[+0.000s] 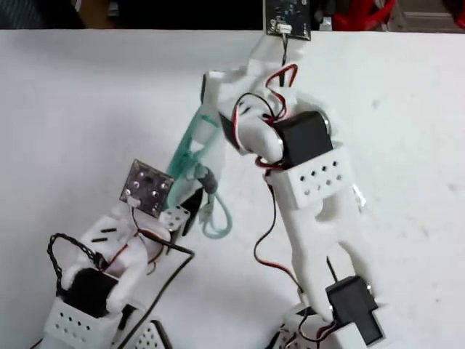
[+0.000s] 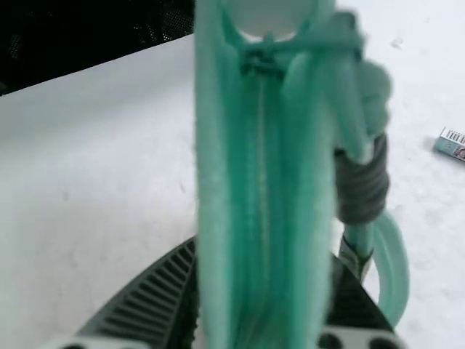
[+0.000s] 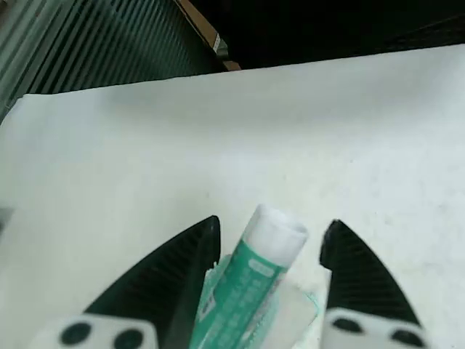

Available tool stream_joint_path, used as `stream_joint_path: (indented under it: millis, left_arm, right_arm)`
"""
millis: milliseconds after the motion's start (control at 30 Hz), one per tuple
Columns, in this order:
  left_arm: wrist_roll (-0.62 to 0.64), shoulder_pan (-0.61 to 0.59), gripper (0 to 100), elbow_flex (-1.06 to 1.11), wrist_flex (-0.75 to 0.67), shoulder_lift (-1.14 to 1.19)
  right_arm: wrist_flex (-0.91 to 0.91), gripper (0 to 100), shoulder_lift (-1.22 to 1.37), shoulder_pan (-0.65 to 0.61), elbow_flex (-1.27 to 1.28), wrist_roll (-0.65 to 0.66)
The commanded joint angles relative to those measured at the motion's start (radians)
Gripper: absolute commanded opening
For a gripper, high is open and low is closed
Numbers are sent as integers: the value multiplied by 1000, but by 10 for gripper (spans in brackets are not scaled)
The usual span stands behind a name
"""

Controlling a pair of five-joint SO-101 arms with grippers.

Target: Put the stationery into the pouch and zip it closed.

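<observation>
At the centre of the worktop (image 1: pixel 87 109), the left pincer (image 1: pixel 195 200) clamps the teal pouch (image 1: pixel 190 149) on edge as the right pincer (image 3: pixel 272 225), jaws apart, straddles a green-and-white tube (image 3: pixel 254 273) at its far end; loading looks unfinished, and the tube needs pushing fully in.

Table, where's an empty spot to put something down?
The big bare patch of table left of the teal pouch, up to the far edge, is free. So is the strip right of the right arm. The middle is crowded: pouch, left arm, wires.
</observation>
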Motion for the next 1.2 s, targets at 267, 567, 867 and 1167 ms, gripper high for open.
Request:
stream_joint_path:
  millis: [267,567,867,1167]
  left_arm:
    - [5,-5,181,-11,-26,-2]
    - [5,-5,183,-11,-26,-2]
    - [5,-5,184,-11,-48,-2]
    - [5,-5,184,-11,-48,-2]
  right_arm:
    - [-21,19,-12,-2,-52,38]
    - [-68,18,-19,-19,-109,259]
    - [-131,18,-151,-128,-80,434]
    - [-458,18,-461,-125,445,552]
